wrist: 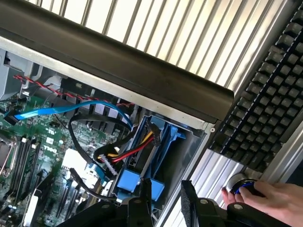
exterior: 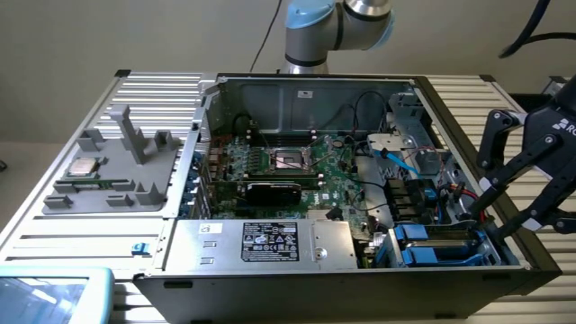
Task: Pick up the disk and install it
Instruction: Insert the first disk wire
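While the disk (exterior: 430, 244) is lying at the near corner of the case (exterior: 270, 297), on the exterior view's right, you are holding the tool (exterior: 486, 226) just over it, jaws parted, grasping nothing.

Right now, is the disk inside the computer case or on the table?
Inside: the disk lies in the corner bay of the case, blue rails showing.
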Motion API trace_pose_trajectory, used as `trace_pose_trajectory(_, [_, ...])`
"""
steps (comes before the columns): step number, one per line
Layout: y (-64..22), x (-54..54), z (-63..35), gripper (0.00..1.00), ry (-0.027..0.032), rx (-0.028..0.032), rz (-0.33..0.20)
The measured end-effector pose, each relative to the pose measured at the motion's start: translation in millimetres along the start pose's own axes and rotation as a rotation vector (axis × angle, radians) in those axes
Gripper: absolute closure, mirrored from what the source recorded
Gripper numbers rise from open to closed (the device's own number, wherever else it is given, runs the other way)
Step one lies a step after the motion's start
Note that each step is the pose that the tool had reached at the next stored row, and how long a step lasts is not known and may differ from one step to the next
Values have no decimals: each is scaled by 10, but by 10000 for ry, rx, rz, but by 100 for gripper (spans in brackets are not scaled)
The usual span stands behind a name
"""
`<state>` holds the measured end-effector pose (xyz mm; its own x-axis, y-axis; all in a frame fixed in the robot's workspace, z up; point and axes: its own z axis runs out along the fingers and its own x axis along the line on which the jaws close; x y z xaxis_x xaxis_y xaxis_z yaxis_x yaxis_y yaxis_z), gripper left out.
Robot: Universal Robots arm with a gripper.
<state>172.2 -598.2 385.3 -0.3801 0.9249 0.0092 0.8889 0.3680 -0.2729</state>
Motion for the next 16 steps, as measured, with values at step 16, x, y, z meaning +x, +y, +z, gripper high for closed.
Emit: trace_pose_trajectory(16, [115, -122, 36, 62, 782, 250, -320])
